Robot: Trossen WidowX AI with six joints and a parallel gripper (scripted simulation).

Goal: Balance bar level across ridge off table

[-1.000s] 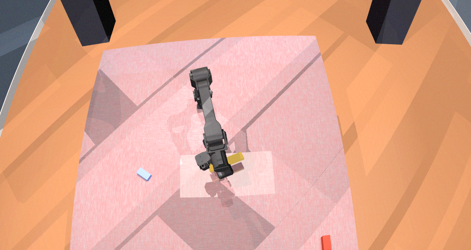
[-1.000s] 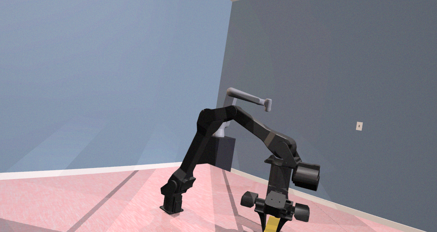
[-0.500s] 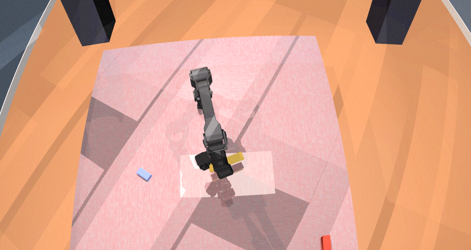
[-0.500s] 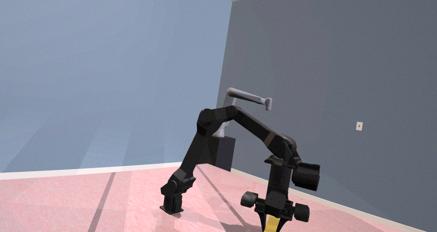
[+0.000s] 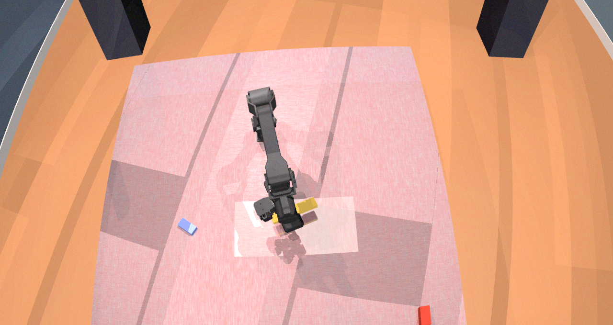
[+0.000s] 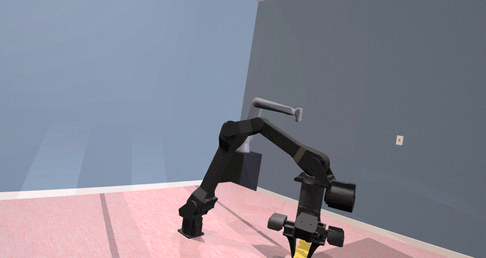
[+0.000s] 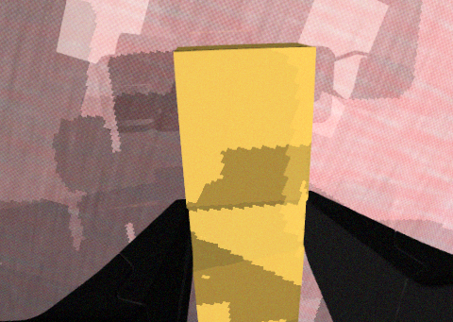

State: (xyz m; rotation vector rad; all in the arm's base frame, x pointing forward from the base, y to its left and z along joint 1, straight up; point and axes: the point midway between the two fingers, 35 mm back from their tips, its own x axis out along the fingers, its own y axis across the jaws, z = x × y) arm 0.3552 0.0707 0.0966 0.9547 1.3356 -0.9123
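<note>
The long yellow bar (image 5: pixel 306 205) (image 6: pixel 302 247) (image 7: pixel 245 100) is held in my gripper (image 6: pixel 303 252) (image 7: pixel 244 209), with one finger against each long side. In the top view its right part sticks out from under my wrist and a short left piece shows; the middle is hidden. Its shadow falls apart from it on the table, so it is in the air. A small blue block (image 5: pixel 187 226) lies to the left. A red block (image 5: pixel 424 315) is cut off at the lower right edge. I cannot tell which piece is the ridge, or whether it is hidden below my arm.
A pale rectangle (image 5: pixel 334 237) lies on the pink surface (image 5: pixel 385 151) below the bar and wrist. Two dark pillars (image 5: pixel 113 23) (image 5: pixel 514 23) stand at the back, beyond the pink surface. A grey arm (image 6: pixel 275 106) stands on a dark pedestal (image 6: pixel 249 171) in the background.
</note>
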